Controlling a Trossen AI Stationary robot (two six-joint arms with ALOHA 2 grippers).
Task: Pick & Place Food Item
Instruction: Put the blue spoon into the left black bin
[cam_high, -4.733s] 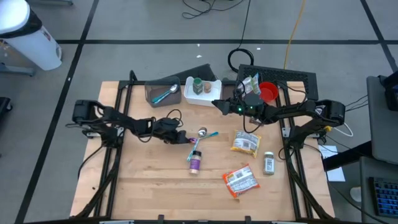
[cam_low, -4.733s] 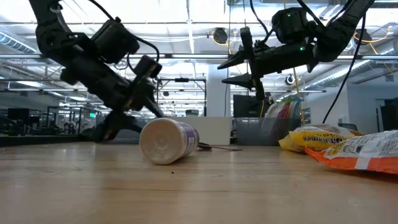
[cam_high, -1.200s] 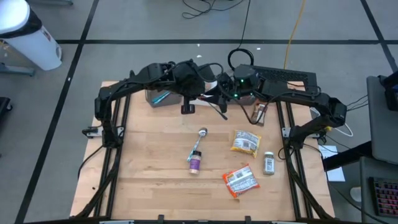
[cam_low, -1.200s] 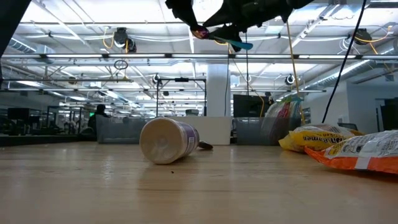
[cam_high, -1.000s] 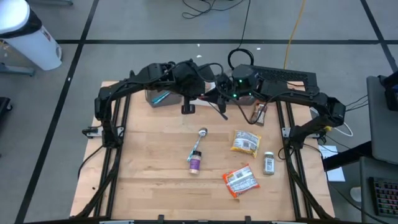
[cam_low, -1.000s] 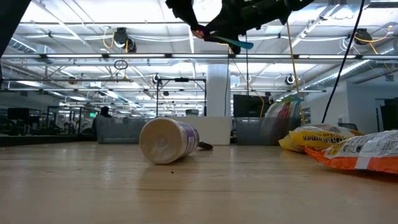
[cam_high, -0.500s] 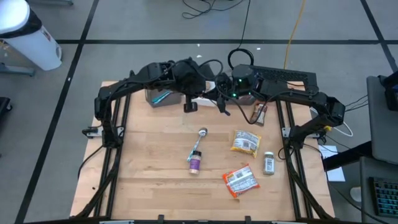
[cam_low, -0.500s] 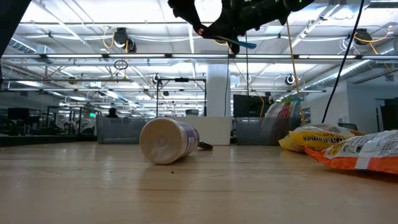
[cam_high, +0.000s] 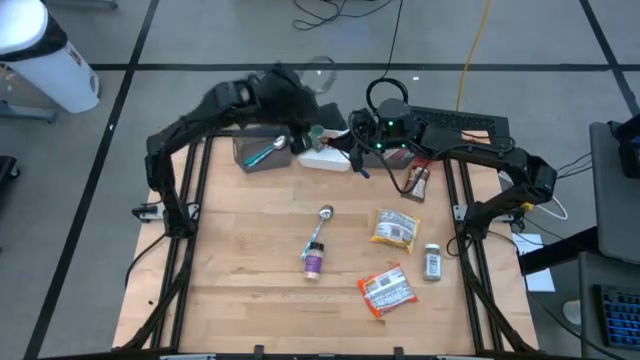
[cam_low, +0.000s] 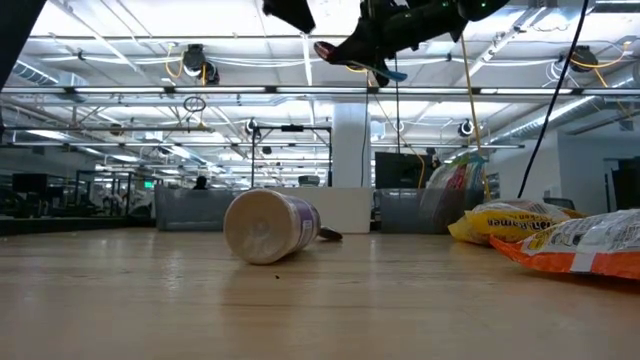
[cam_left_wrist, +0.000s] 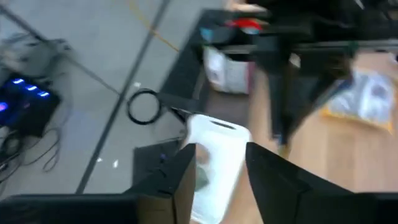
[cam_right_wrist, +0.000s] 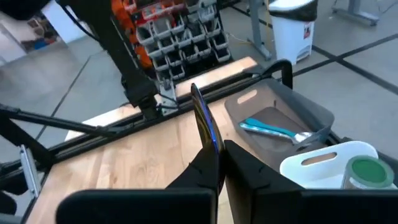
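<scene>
Right tool (cam_right_wrist: 214, 163) clamps blue spoon (cam_right_wrist: 203, 121) — high view shows its handle end; left tool (cam_left_wrist: 219, 163) parted, empty.

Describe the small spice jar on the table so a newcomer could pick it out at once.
Start at the wooden table and go to its right side, beside the right arm's frame rail. The spice jar lies there on its side, just right of the orange snack packet and below the yellow packet. It is the only small clear jar there; its neighbours are flat packets, and the purple-labelled bottle lies mid-table.
</scene>
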